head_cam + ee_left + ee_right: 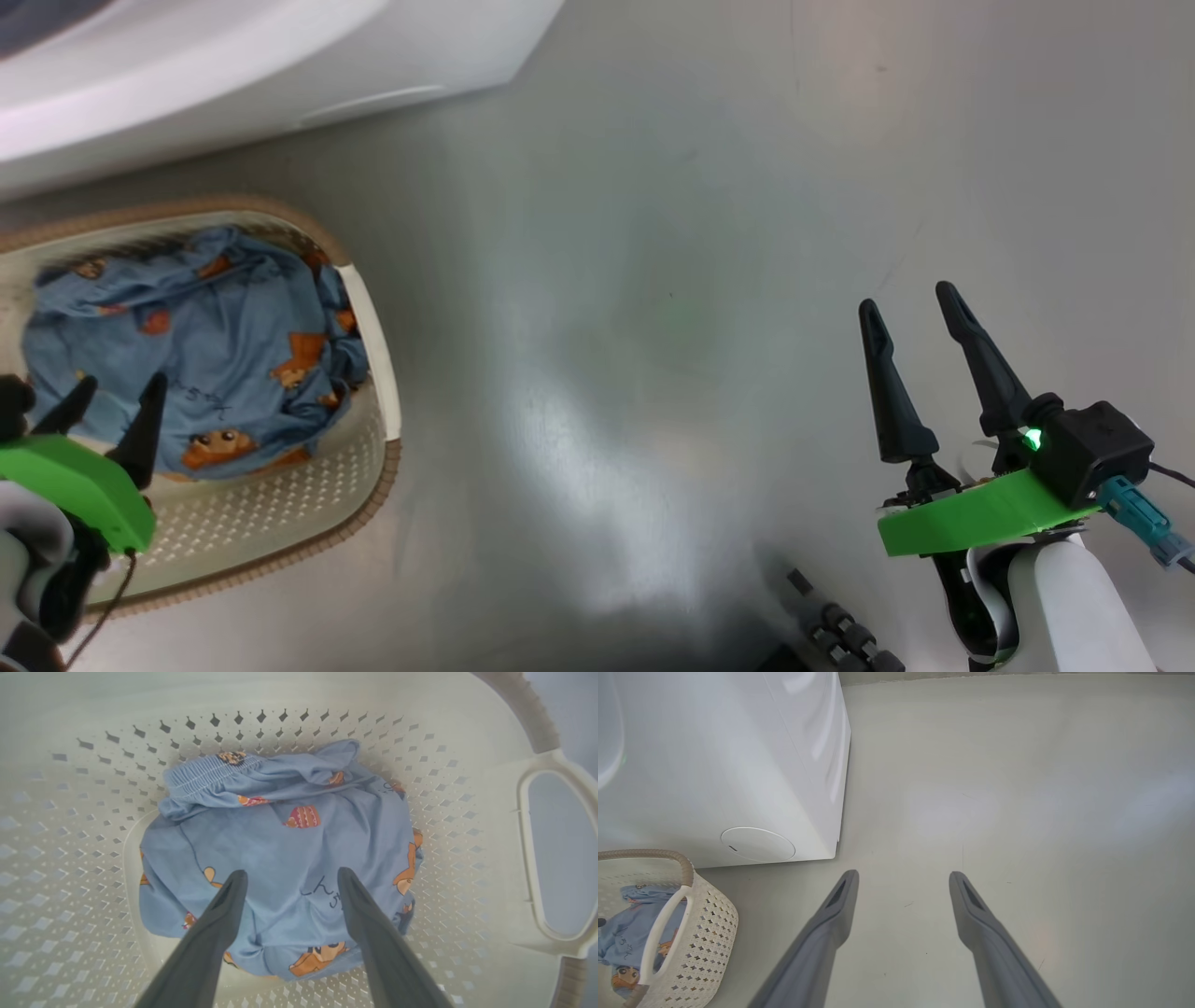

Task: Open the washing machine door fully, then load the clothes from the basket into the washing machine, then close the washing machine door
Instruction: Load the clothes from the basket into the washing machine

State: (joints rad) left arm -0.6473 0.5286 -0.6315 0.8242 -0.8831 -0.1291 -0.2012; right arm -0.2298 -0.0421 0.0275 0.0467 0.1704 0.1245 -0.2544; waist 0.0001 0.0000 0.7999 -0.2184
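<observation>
The clothes [215,345], light blue fabric with orange cartoon figures, lie bundled in the cream perforated basket [280,504] at the left of the head view. My left gripper [121,387] hangs open over the basket's near side; in the left wrist view its fingers straddle the clothes [289,858] from just above, with nothing between them. My right gripper [910,303] stands open over bare floor at the right. The white washing machine [233,65] fills the top left; its round lower cap [758,844] shows in the right wrist view. The washing machine door is only partly in view.
The grey floor [653,327] stretches between the basket and my right arm. The basket [696,938] stands right in front of the washing machine [714,765]. Part of my dark base [831,635] shows at the bottom edge.
</observation>
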